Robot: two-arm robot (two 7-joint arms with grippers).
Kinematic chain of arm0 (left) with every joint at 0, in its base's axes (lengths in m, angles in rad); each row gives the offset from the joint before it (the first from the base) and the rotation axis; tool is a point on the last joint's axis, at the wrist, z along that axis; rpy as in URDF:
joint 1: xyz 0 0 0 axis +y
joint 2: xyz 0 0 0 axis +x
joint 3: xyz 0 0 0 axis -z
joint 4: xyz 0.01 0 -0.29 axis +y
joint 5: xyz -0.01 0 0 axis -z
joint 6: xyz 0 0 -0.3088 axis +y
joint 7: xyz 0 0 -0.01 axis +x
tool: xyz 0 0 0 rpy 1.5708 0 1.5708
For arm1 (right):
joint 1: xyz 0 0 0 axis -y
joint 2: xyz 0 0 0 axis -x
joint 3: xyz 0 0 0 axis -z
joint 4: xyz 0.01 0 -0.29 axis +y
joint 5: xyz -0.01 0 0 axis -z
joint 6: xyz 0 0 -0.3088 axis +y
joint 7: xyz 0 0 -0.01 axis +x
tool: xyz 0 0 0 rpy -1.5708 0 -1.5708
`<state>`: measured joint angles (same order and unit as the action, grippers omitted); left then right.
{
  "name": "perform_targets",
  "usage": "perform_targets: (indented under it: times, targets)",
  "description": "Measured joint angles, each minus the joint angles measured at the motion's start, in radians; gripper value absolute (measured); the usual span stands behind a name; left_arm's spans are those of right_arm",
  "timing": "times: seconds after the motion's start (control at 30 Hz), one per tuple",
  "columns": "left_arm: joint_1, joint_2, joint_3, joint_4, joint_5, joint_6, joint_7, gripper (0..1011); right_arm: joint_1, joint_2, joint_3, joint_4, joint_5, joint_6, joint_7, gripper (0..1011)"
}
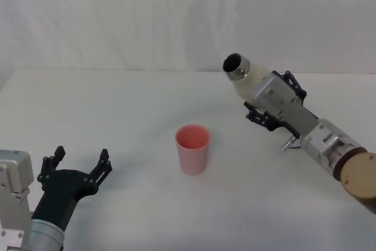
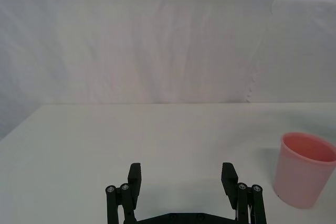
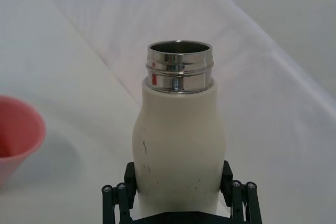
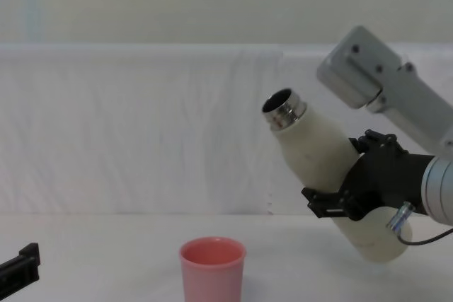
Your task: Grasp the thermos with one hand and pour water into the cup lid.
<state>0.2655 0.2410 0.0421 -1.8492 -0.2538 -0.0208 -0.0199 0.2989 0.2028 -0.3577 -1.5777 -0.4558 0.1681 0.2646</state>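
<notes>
The cream-white thermos [image 1: 247,77] is held in the air, tilted with its open steel neck pointing left toward the cup lid. My right gripper [image 1: 276,103] is shut on its body, right of and above the cup lid. In the chest view the thermos [image 4: 318,153] leans up-left in the right gripper [image 4: 350,189]; the right wrist view shows the thermos [image 3: 178,135] between the fingers. The salmon-pink cup lid [image 1: 192,149] stands upright on the table's middle, also as cup lid [image 4: 211,268], [image 2: 305,168], [image 3: 13,140]. My left gripper [image 1: 79,164] rests open at the near left, seen too as left gripper [image 2: 182,179].
A white table [image 1: 117,104] runs to a white cloth backdrop [image 1: 176,16] behind it. There is free room all around the cup lid, between the two arms.
</notes>
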Motion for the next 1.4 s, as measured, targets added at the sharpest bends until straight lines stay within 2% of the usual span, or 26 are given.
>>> perform_targets:
  times: [0.5,0.7,1.4]
  targets:
    - [0.0,0.0,0.0,0.0,0.0,0.0,0.0,1001,-0.03,-0.062,0.095,-0.004,0.219,0.018,-0.003,950]
    - [0.0,0.0,0.0,0.0,0.0,0.0,0.0,1001,-0.038,-0.08,0.118,0.007,0.288,0.018,-0.01,950]
    - [0.0,0.0,0.0,0.0,0.0,0.0,0.0,1001,-0.042,-0.128,0.138,0.074,0.47,0.013,-0.02,950]
